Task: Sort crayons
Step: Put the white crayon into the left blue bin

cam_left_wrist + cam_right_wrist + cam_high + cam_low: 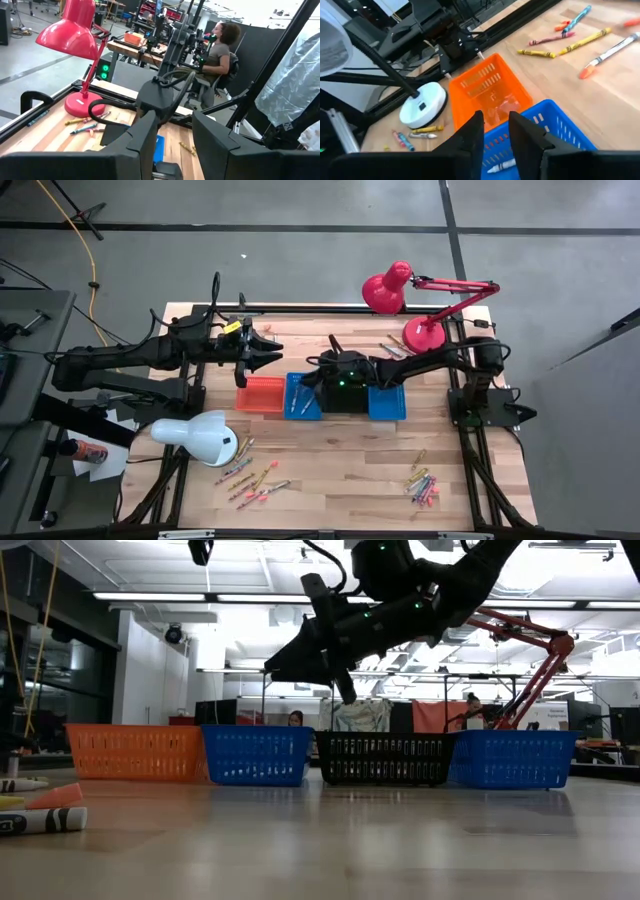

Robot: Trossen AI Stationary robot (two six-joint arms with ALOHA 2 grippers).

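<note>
Two tools, right tool [495,131] parted above blue basket [555,125], left tool [172,137] open, crayon [40,821] writing unreadable

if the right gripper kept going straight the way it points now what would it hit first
Most likely the orange basket: the right gripper hangs just above the left blue one, fingers slightly apart and aimed mostly sideways, toward the orange one. The orange basket lies just beyond. Depth is hard to judge.

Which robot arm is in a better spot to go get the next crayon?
Probably the right. Its claw hangs over the blue basket, nearer the loose crayons at the table's front. The left claw waits behind the orange basket.
</note>
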